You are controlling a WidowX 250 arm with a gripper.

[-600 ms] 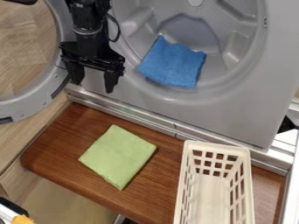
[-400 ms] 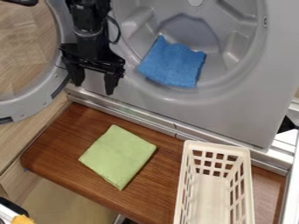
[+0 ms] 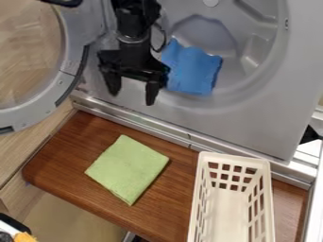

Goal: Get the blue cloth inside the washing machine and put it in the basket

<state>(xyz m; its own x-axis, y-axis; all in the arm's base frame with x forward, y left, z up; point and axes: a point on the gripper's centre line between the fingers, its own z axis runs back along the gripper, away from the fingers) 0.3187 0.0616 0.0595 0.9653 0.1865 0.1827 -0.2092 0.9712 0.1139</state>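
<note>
At 1 o'clock from view centre, blue cloth (image 3: pixel 200 71): soft fabric, roughly four-sided, wavy top edge. It's in the washing machine (image 3: pixel 265 120), low in the round mouth of the smooth gray drum (image 3: pixel 202 30), draped toward the front lip.

Gripper (image 3: pixel 131 96) at 10–11 o'clock, in front of the machine, fingers spread with a wide gap; gray panel shows between them. Hard black angular parts. From the cloth it sits at about 8 o'clock. Finger nearer the cloth overlaps its edge in view; can't tell if they touch. Black arm (image 3: pixel 133 16) comes down from 11–12 o'clock, thin black cable (image 3: pixel 165 41) looped at its side.

Machine door (image 3: pixel 28 117) swung open at 10 o'clock: round gray ring, see-through window, pale wood grain visible through it.

Basket (image 3: pixel 234 157) at 5 o'clock: cream plastic, long rectangular tub, rounded rim, grid of squarish holes in the walls, near end cut off by the view. It stands on the wooden board (image 3: pixel 167 203): glossy reddish-brown, streaky grain, rounded corner at 8 o'clock.

Green cloth (image 3: pixel 126 168) at 7 o'clock, flat on the board, squarish, matte, softly creased. Shiny ridged strip (image 3: pixel 157 126) runs between board and machine.
</note>
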